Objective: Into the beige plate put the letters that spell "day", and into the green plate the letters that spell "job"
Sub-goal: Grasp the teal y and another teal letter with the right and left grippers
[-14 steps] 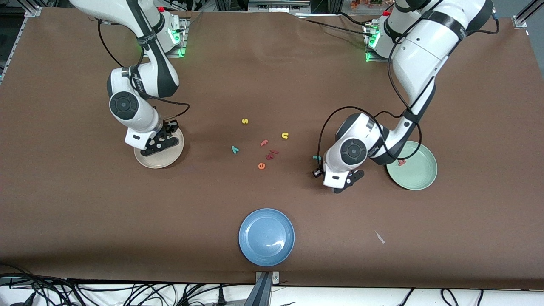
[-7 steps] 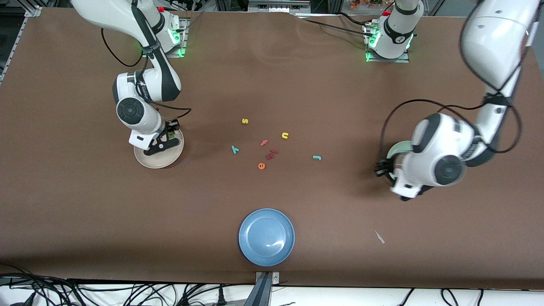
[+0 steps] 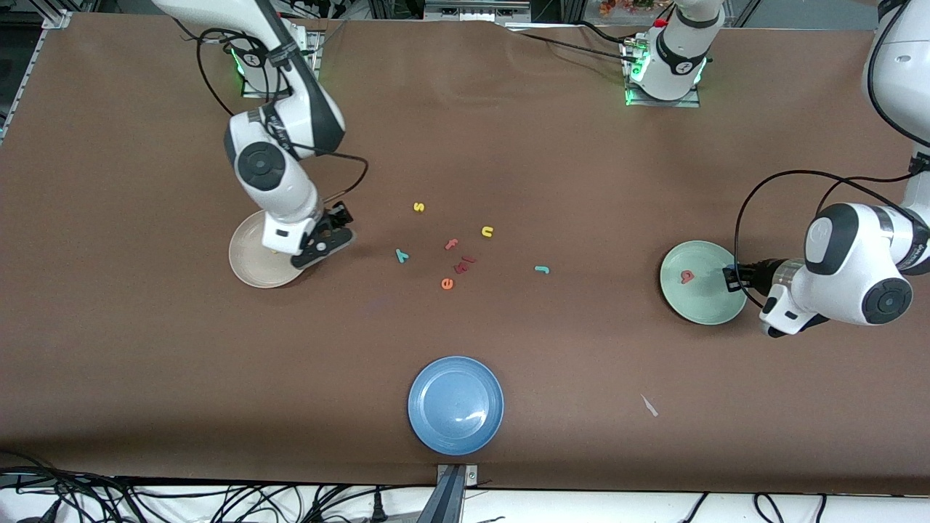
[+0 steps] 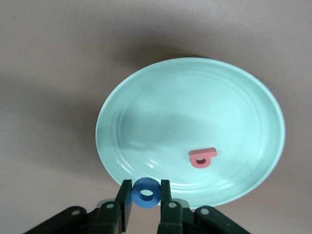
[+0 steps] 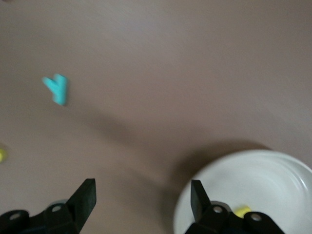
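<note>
My left gripper (image 3: 729, 278) is shut on the blue o (image 4: 146, 193) and hangs over the rim of the green plate (image 3: 716, 309) at the left arm's end. The salmon b (image 3: 686, 276) lies in the green plate (image 4: 161, 117). My right gripper (image 3: 325, 241) is open and empty, just off the beige plate (image 3: 251, 269) on the side toward the loose letters. A small yellow letter (image 5: 241, 211) lies in the beige plate. The teal y (image 3: 401, 255) and the teal j (image 3: 541, 269) lie flat on the mat between the two plates.
Between the y and the j lie a yellow s (image 3: 418, 207), a yellow n (image 3: 487, 232), a salmon f (image 3: 451, 244), a dark red letter (image 3: 465, 264) and an orange e (image 3: 447, 283). A blue plate (image 3: 455, 404) sits near the front edge.
The left arm swung from beside the j to the green plate. The right gripper opened, lifted off the beige plate and moved toward the middle letters.
</note>
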Available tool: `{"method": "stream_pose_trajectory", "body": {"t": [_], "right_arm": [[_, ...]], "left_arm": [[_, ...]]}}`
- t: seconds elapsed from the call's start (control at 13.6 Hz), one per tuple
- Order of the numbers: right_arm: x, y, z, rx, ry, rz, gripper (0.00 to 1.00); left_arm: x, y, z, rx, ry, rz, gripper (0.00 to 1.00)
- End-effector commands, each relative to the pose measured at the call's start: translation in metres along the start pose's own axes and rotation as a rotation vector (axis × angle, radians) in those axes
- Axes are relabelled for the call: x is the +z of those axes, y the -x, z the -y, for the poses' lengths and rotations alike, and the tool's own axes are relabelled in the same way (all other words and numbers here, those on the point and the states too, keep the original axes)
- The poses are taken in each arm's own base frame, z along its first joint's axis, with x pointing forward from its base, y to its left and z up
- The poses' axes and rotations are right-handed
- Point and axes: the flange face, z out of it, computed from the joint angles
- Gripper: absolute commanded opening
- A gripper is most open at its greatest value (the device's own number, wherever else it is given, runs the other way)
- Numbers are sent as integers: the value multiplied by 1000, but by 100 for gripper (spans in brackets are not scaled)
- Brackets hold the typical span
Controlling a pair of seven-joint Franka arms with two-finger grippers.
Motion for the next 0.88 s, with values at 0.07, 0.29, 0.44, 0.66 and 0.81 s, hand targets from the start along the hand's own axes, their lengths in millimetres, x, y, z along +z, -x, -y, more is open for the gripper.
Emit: {"method": "stream_pose_trajectory", "body": {"t": [0.07,0.29,0.44,0.66,0.81], "right_arm": [[24,-39,47,-24,-11,-4,64],[45,-55,56,-23,-7,-49,58],[54,-60,62,-9,-6,-72,53],[70,-62,80,19,-9,-87,53],[76,-62,83,25,-9,-87,53]], "left_arm": [[3,3,-8,55,-23,-12,98],[-28,11,-15,47,-14,-45,100],[-51,32,-59,-24,5,-80,100],[-57,65,-133,-298,72,-68,100],[-50,83,-190,-432,141,-73,100]]}}
